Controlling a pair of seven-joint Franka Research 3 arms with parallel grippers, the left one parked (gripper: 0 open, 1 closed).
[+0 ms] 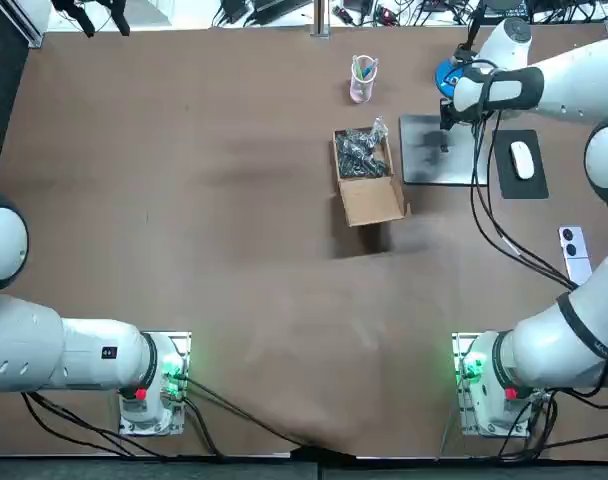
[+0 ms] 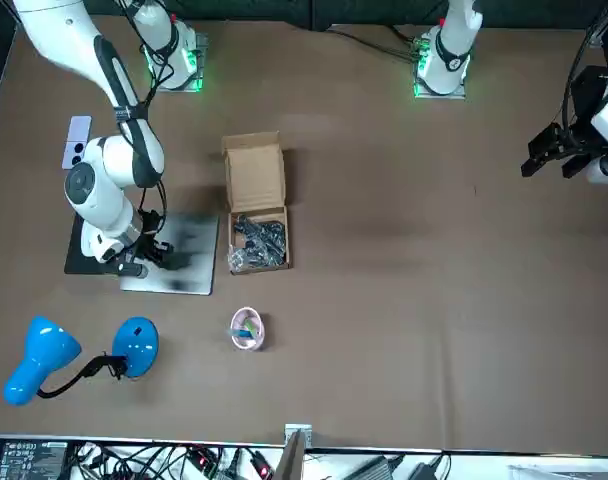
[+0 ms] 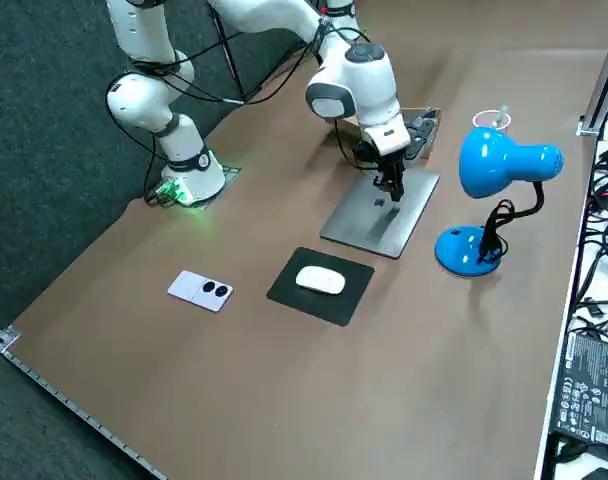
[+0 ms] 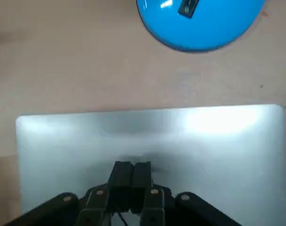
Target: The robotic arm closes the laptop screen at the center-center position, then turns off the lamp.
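The silver laptop (image 1: pixel 432 158) (image 2: pixel 180 262) (image 3: pixel 379 212) (image 4: pixel 190 141) lies flat on the table with its lid down. My right gripper (image 1: pixel 445 128) (image 2: pixel 147 257) (image 3: pixel 392 188) (image 4: pixel 132 173) is shut with nothing in it, its fingertips just above the lid's middle. The blue lamp stands beyond the laptop, its round base (image 1: pixel 446 76) (image 2: pixel 136 343) (image 3: pixel 466 250) (image 4: pixel 199 21) carrying a small black switch (image 4: pixel 186 8). Its blue head (image 2: pixel 39 356) (image 3: pixel 504 160) rises on a bent black neck.
An open cardboard box (image 1: pixel 366 176) (image 2: pixel 256 205) of dark parts sits beside the laptop. A pink cup (image 1: pixel 363 78) (image 2: pixel 246 329) stands farther back. A white mouse (image 1: pixel 522 159) (image 3: pixel 320 281) rests on a black pad, and a white phone (image 1: pixel 574 250) (image 3: pixel 201 290) lies nearer the base.
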